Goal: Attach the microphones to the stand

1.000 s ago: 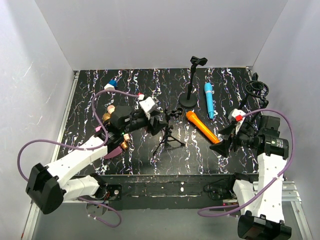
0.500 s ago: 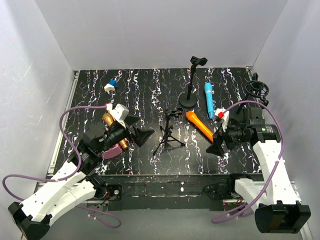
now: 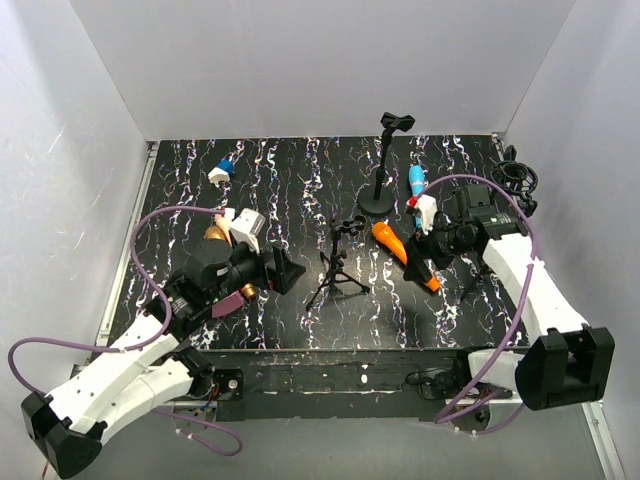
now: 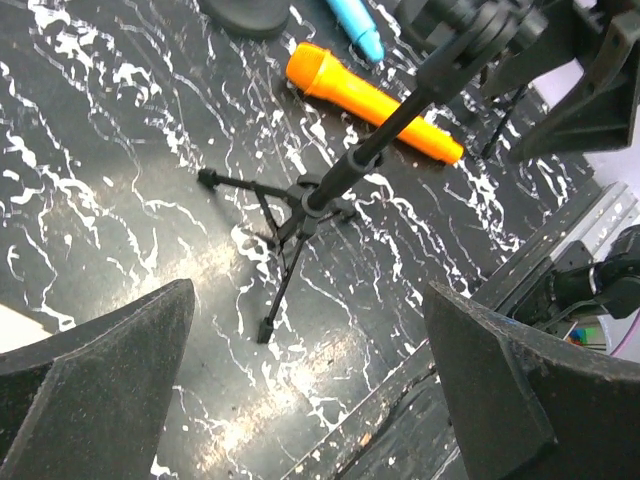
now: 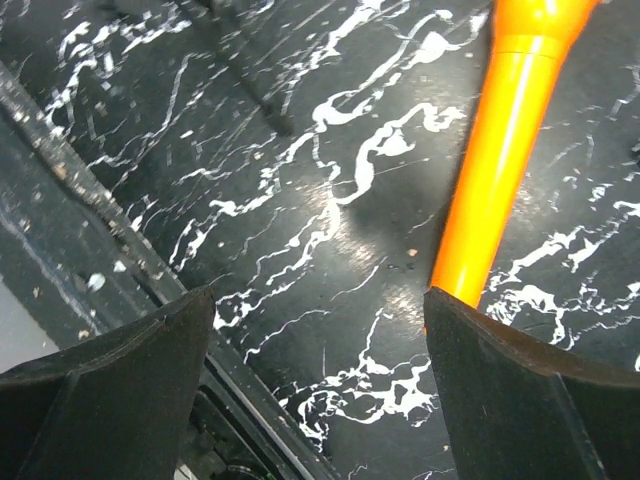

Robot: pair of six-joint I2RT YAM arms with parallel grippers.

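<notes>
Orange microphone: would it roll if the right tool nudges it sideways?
Probably: the orange microphone is a smooth round cylinder lying flat on the table. Its glossy body may slip in a grip. It looks rigid, unlikely to bend.

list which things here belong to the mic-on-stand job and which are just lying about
For the job: orange microphone, cyan microphone, golden-brown microphone, tripod stand, round-base stand with a clip on top.

Lying about: small blue-and-white object, flat pink object.
</notes>
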